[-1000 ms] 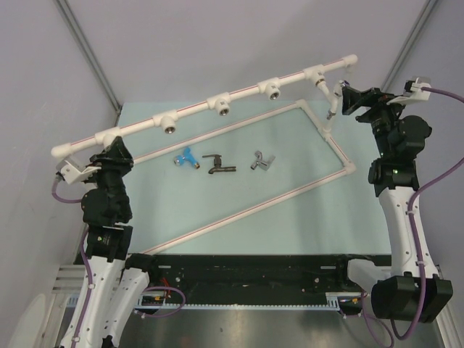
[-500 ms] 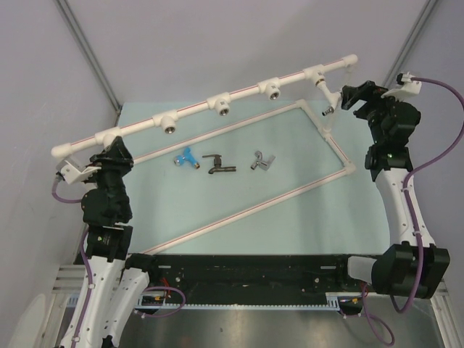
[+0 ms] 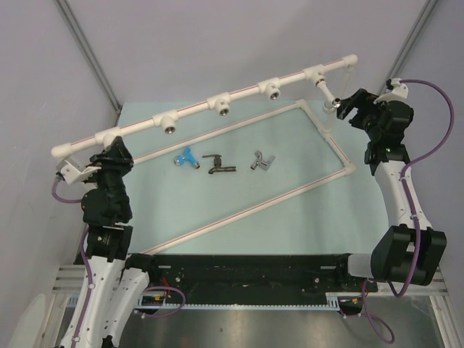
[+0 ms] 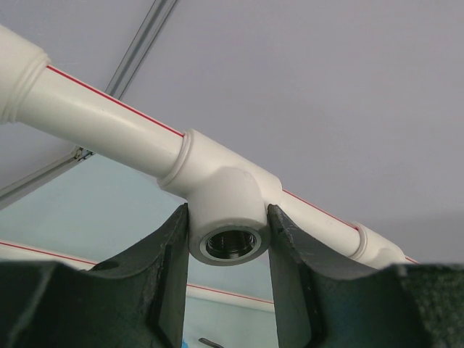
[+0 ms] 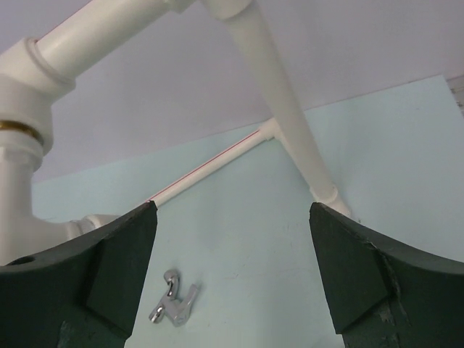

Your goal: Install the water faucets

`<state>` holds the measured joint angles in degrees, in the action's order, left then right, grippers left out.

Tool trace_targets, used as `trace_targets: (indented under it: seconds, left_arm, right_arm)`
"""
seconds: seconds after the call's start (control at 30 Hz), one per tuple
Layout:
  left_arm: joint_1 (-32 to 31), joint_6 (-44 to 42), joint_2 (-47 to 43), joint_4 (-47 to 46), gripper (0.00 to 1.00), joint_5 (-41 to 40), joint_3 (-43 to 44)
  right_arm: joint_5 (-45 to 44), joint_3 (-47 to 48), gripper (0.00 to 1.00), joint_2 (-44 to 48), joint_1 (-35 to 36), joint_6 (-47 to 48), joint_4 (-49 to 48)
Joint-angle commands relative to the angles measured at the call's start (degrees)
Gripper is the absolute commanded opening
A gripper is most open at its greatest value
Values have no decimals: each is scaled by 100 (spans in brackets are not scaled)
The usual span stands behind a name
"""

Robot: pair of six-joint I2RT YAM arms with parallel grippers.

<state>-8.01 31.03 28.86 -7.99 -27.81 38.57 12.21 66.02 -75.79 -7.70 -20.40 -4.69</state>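
The left claw (image 4: 229,225) is clamped on a tee fitting (image 4: 225,196) near the left end of the pipe rail (image 3: 196,107). Its two fingers press the sides of the socket, whose threaded mouth faces the wrist camera.

The right claw (image 5: 232,214) stands wide and holds nothing. It sits just beside the rail's right end.

The white faucet (image 3: 330,96) hangs slanting from the end tee (image 3: 317,75) of the rail, outside the right claw's fingers. It looks seated in the socket, though the view is too poor to tell how far in.

The other three lie on the table (image 3: 304,210) in a row in front of the rail's middle, apart from one another. They are the blue faucet (image 3: 187,157), then the dark faucet (image 3: 217,165), then the silver faucet (image 3: 262,162), which is nearest the rail's right end.
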Motion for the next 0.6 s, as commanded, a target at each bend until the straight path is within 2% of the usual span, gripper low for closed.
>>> trace_targets:
  seconds: [0.0,0.17,0.3,0.37,0.43,0.53,0.57]
  left_arm:
    - [-69,-132,32,228,0,426,-95]
    - [-78,-132,5,219,0,426,-104]
    - [-69,-132,-21,219,0,426,-104]
    - [-69,-123,-21,210,0,435,-104]
    - [-69,-123,-30,210,0,435,-104]
    - [-69,-132,-47,210,0,443,-104]
    - [-69,-132,-39,210,0,443,-104]
  right_arm:
    - [860,218,90,20,155,274,-49]
    - [1362,210,91,-6,445,248,-199]
    - [2073,210,91,-6,498,-111,-480]
    - [2163,192,91,107,489,-218,-647]
    - [2032,192,91,222,489,-140,-604]
    - [1234,192,91,556,489,378,-201]
    - [701,192,92,748,498,510,-69]
